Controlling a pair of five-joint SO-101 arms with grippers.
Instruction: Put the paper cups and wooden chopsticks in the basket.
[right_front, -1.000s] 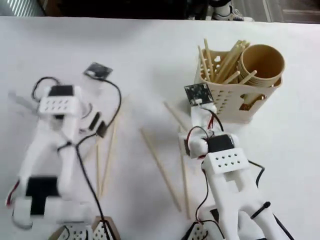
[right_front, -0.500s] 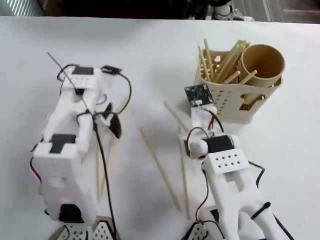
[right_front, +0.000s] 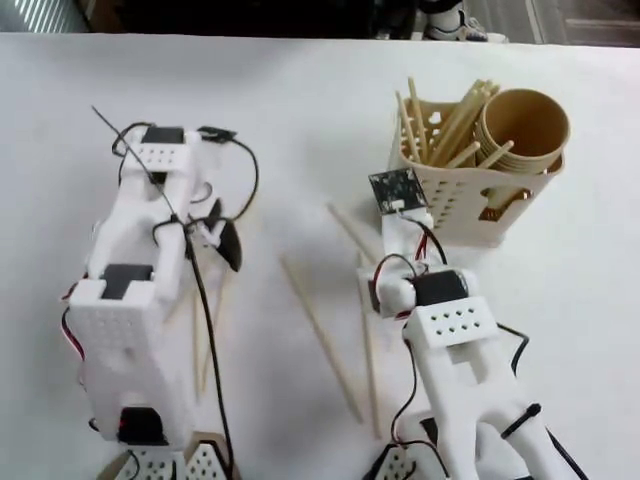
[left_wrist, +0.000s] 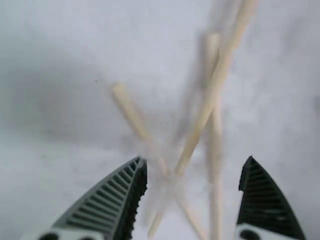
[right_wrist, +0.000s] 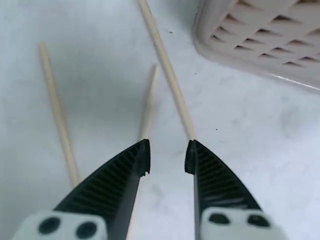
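The left hand has swung in over the crossed chopsticks — open astride them, seemingly ready to grasp. The right hand, slightly parted and empty, hasn't moved.

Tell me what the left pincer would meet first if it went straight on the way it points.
The left pincer would likely first meet the crossed wooden chopsticks on the table, lined up between its open jaws; depth is unclear.
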